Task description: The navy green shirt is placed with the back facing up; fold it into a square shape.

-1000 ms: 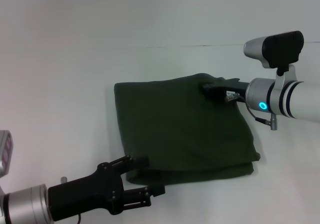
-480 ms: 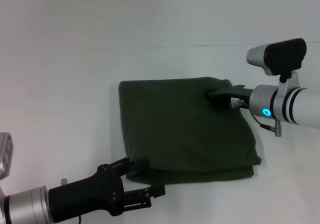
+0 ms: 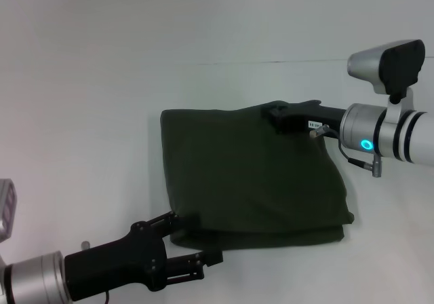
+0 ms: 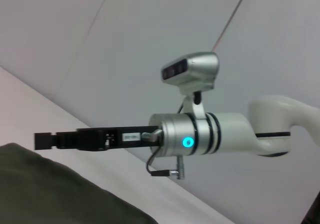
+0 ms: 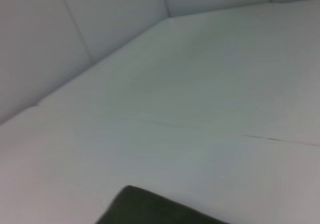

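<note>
The navy green shirt (image 3: 251, 175) lies folded into a rough square of stacked layers on the white table. My left gripper (image 3: 200, 237) sits at its near left corner, open, with one finger over the corner and the other below the front edge. My right gripper (image 3: 273, 114) hovers over the shirt's far edge, right of its middle. In the left wrist view the right gripper (image 4: 42, 140) hangs clear above the shirt (image 4: 50, 189) with nothing in it. A dark corner of the shirt (image 5: 150, 209) shows in the right wrist view.
The white table (image 3: 81, 114) spreads bare around the shirt to the left and far side. A thin seam (image 3: 271, 62) runs across the table behind the shirt. Grey wall panels (image 5: 50, 44) rise beyond it.
My right gripper has shifted left along the shirt's far edge and now hangs above the cloth. The far edge rises in a low hump. The left gripper has barely moved.
</note>
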{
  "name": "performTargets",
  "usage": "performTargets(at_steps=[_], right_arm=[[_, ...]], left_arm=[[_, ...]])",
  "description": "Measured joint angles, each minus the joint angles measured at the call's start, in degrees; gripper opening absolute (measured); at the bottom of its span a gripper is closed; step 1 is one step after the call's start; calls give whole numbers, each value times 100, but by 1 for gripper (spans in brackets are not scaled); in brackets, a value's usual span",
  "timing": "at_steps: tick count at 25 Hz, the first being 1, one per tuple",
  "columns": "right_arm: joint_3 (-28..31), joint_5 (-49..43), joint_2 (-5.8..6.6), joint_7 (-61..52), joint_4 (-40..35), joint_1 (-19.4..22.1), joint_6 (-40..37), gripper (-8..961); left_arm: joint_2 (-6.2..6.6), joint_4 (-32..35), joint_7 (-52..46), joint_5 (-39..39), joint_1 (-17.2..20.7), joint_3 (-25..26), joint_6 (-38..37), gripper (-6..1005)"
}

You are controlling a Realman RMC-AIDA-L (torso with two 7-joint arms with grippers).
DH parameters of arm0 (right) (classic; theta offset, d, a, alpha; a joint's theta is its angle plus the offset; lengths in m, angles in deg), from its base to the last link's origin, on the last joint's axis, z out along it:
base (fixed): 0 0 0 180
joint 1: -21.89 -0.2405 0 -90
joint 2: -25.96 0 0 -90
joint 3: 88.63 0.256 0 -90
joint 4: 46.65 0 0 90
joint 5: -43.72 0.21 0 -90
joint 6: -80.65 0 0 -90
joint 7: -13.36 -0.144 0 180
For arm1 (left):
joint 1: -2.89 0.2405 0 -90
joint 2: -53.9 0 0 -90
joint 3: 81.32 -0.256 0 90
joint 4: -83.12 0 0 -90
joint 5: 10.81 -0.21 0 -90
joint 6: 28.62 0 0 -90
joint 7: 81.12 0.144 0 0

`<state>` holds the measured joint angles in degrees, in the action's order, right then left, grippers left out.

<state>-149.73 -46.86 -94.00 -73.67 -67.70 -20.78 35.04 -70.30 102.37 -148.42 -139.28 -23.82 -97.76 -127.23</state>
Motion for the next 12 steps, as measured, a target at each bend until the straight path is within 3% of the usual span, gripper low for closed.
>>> performTargets(at_steps=[4,12], right_arm=[[-76,-118,15,10,12,42,-324,31],[-184,-283,-20,19,307,49,255,36]], left_arm=[[1,1,12,3,15,70,0,900],[2,15,11,7,21,89,-16,900]])
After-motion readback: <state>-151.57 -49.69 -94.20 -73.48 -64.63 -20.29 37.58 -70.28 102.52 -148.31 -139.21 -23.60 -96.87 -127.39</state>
